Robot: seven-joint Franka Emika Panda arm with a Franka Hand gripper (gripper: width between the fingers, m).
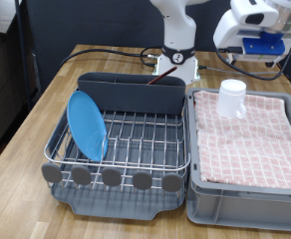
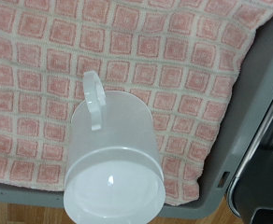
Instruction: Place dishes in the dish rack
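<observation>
Wooden tabletop bearing dish rack beside grey crate at tabletop's far-right part; dark room behind. Light-blue plate standing on edge in rack. White mug sitting upside down on checked cloth in crate. Gripper hovering above mug, apart from it; jaw state: open; fingers not showing in wrist view
</observation>
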